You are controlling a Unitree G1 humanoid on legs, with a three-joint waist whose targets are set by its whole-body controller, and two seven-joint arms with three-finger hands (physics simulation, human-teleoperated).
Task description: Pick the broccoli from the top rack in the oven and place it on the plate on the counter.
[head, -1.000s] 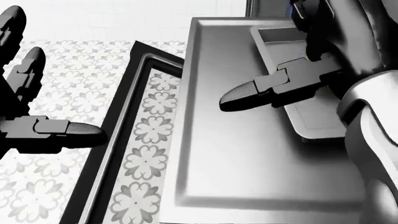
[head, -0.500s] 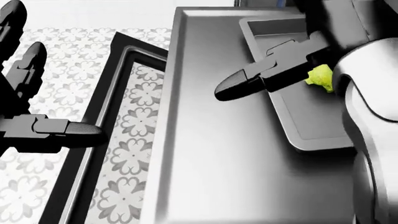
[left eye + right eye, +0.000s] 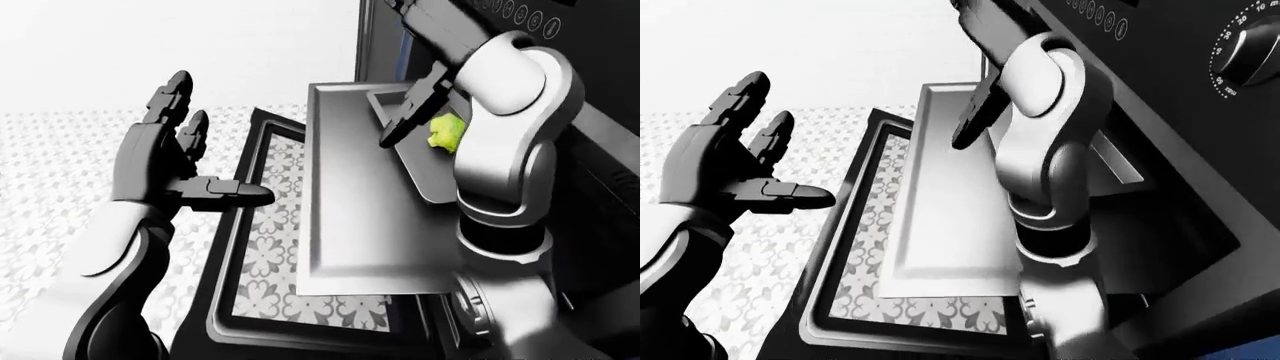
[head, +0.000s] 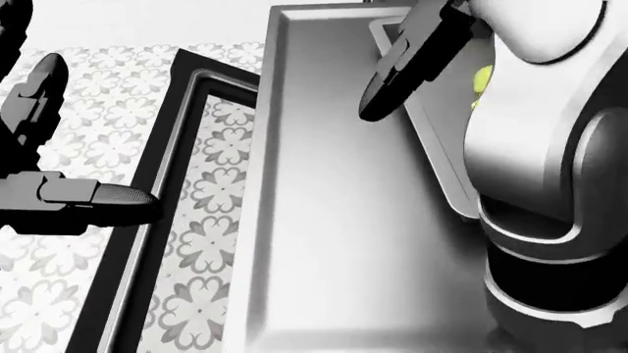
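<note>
The green broccoli (image 3: 446, 132) is over a small dark tray (image 3: 422, 182) on the pulled-out silver rack tray (image 3: 350, 225) of the oven. My right hand (image 3: 405, 120) is up and to the left of the broccoli, with a gap between them, one dark finger (image 3: 392, 135) pointing straight down-left; my forearm hides the other fingers. In the head view only a green sliver of the broccoli (image 4: 481, 79) shows behind my right arm. My left hand (image 3: 215, 142) is open and empty, held over the floor left of the oven door. The plate is not in view.
The oven door (image 3: 255, 300) lies open below the rack, the patterned floor showing through its glass. The oven's control panel with a knob (image 3: 1248, 51) is at the upper right. My right elbow and upper arm (image 4: 550, 147) fill the head view's right side.
My right arm has swung so its elbow now fills the head view's right side, and the hand sits higher in the view. The broccoli is now mostly hidden behind the arm. The camera shifted slightly.
</note>
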